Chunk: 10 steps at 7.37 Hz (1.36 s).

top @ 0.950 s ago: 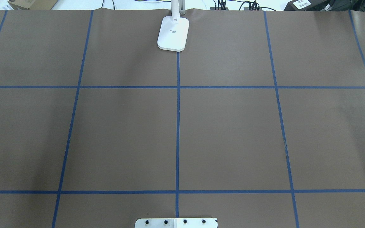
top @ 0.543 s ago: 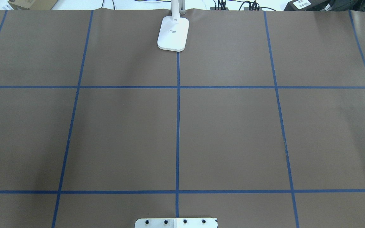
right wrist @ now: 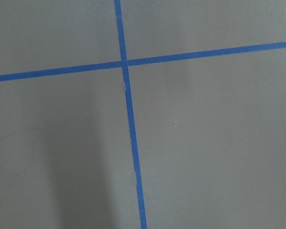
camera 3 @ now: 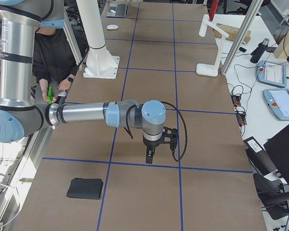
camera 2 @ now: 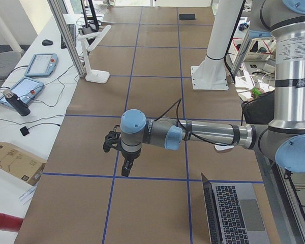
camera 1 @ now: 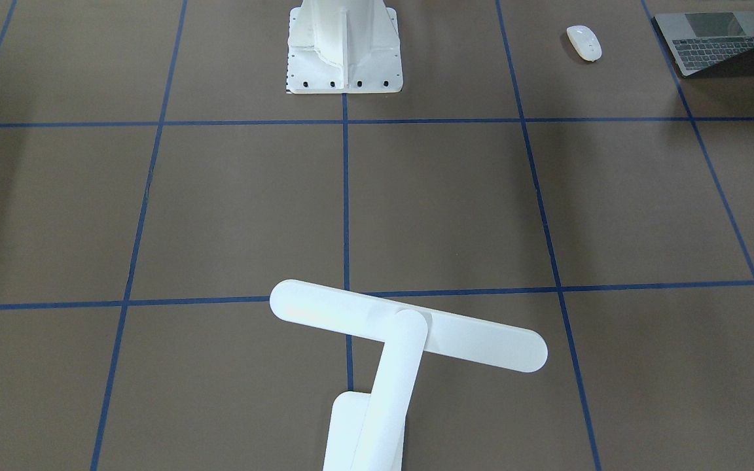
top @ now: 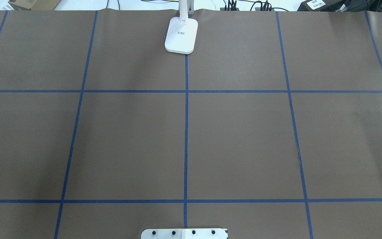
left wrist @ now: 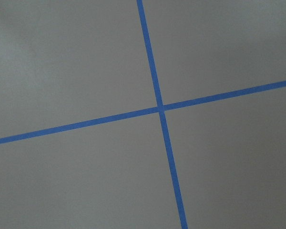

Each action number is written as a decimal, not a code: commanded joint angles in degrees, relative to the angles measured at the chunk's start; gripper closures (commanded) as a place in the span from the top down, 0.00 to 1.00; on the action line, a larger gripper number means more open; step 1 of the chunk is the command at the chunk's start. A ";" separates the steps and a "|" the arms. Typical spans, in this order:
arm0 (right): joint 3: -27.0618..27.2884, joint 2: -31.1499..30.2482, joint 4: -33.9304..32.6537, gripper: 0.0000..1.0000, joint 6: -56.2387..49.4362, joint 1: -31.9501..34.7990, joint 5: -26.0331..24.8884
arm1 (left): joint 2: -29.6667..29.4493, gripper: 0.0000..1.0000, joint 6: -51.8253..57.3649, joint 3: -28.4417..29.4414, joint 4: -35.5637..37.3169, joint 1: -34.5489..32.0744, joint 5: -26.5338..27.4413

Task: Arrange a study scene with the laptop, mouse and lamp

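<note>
"Is anything set up yet?"

"Hardly, I'd say. The lamp (camera 1: 408,330) stands mid-table at the far edge. The laptop (camera 1: 711,44) sits open at the robot's left end, with the mouse (camera 1: 584,42) near it, toward the pedestal (camera 1: 344,49). All 3 still need arranging."

"And the grippers?"

"The left gripper (camera 2: 126,169) and the right gripper (camera 3: 149,158) hang over bare table, with nothing visible in them. How wide they're open, I cannot tell."

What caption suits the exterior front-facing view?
All-white desk lamp in foreground; glossy white oval mouse and slim grey metal laptop top right.
</note>
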 commanded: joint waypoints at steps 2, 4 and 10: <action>0.35 -0.50 0.24 0.99 -0.24 -0.02 2.23 | -0.34 1.00 0.09 0.26 0.61 0.01 0.45; 0.34 -0.59 0.16 0.99 -0.07 -0.02 2.49 | -0.25 1.00 0.00 3.76 0.70 -0.08 0.02; -0.10 -0.68 -0.02 0.99 0.54 -0.02 7.68 | 4.82 1.00 -19.53 3.08 10.10 -7.71 0.54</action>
